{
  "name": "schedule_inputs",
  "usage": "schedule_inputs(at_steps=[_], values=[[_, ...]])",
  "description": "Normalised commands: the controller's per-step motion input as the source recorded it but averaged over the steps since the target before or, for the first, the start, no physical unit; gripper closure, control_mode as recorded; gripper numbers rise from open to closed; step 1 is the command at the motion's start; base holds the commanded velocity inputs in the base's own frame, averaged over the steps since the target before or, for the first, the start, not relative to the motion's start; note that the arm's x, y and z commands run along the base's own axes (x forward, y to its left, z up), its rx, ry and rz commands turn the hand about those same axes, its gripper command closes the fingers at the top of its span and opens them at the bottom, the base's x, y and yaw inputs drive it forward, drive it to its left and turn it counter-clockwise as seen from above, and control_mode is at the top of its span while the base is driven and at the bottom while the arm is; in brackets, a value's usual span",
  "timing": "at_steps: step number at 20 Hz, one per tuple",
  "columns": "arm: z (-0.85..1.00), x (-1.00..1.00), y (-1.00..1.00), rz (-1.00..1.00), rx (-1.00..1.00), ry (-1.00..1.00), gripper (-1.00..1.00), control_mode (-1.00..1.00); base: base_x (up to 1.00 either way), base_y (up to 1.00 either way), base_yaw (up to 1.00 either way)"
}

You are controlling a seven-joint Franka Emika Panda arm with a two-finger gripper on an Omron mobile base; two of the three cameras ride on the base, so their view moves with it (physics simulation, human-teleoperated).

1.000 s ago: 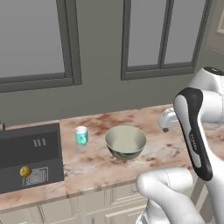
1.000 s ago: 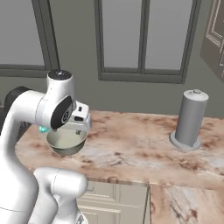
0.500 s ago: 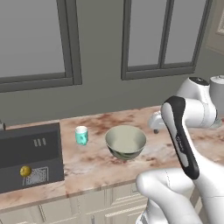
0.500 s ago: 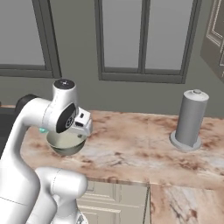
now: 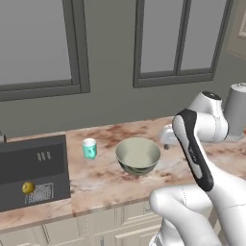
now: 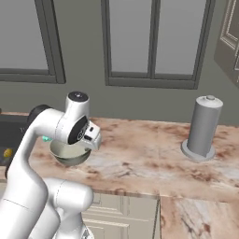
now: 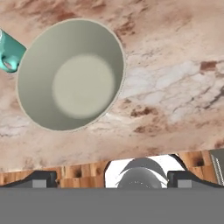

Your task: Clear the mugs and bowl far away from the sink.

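Swinging further left, the arm is leaning toward the bowl (image 5: pixel 138 156).
Gripper (image 7: pixel 112 178) is hovering spread wide above it, holding nothing; teal mug (image 5: pixel 89 148) is sitting beside.

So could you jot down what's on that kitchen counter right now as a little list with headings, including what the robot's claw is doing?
bowl: pale grey-green bowl, empty, upright on the marble counter
teal mug: teal mug standing between bowl and sink
sink: dark sink at the counter's left end, small yellow thing inside
canister: grey canister far right
gripper: gripper open, above the counter near the bowl, holding nothing
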Motion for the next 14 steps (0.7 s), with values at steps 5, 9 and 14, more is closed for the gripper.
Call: schedule_inputs(at_steps=[5,9,14], values=[[-0.3,0.13,0.0,-0.03,0.0,0.01,-1.0,-1.0,0.0,0.0,0.0],[-0.32,0.16,0.0,-0.04,0.0,0.01,-1.0,-1.0,0.0,0.0,0.0],[-0.29,0.19,0.0,-0.03,0.0,0.0,-1.0,-1.0,0.0,0.0,0.0]])
